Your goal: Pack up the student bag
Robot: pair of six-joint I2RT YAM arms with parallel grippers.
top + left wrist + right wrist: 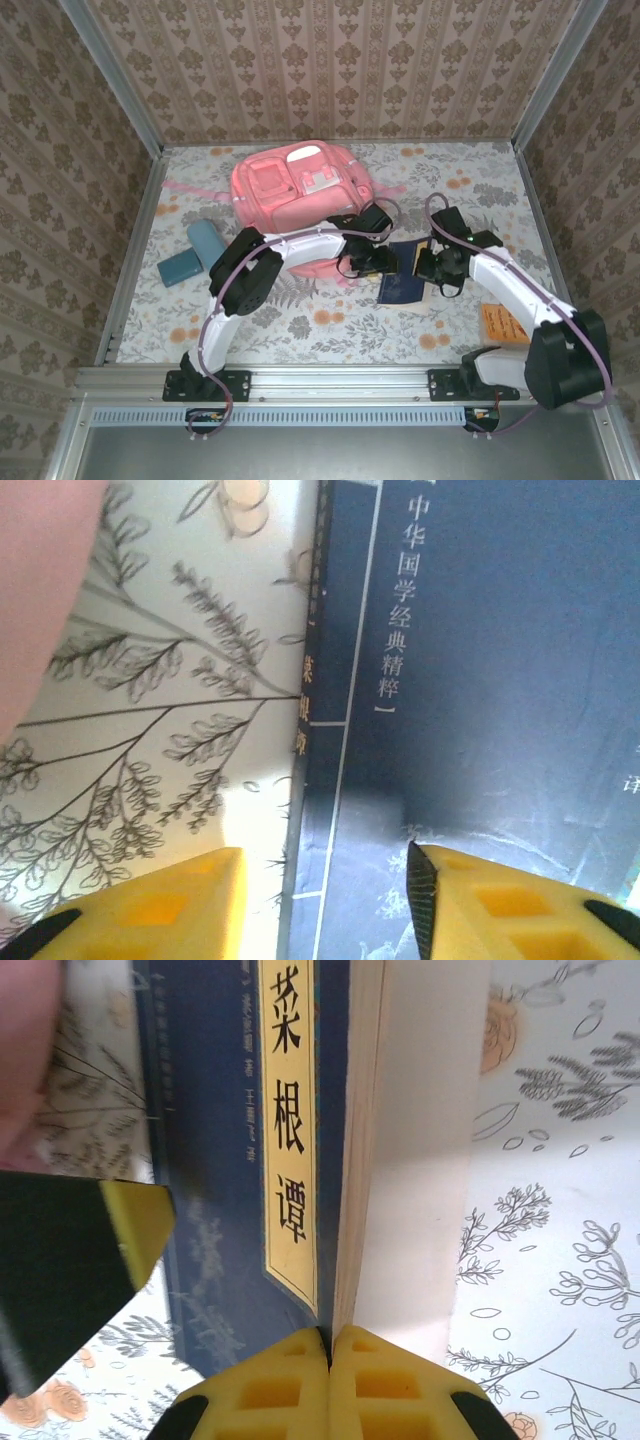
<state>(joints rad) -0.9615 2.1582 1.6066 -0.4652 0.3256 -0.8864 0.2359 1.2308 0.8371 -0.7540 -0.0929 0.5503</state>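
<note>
The student bag [300,185], a soft pink backpack, lies at the back middle of the table, and its pink fabric edges the left wrist view [40,570]. In front of it lies a dark blue book [405,282] with Chinese lettering [480,680]. My left gripper [365,262] is open [325,900], one finger on each side of the book's left edge. At the book's right side, my right gripper [432,268] is shut [330,1345], pinching the edge of the blue cover [230,1160] beside the page block. The left gripper's fingertip [135,1222] shows at the book's far edge.
A teal pencil case [182,267] and a second teal item [207,238] lie left of the bag. An orange item [500,322] rests near the right arm. Patterned walls [330,70] close off the flowered tabletop [330,330] on three sides.
</note>
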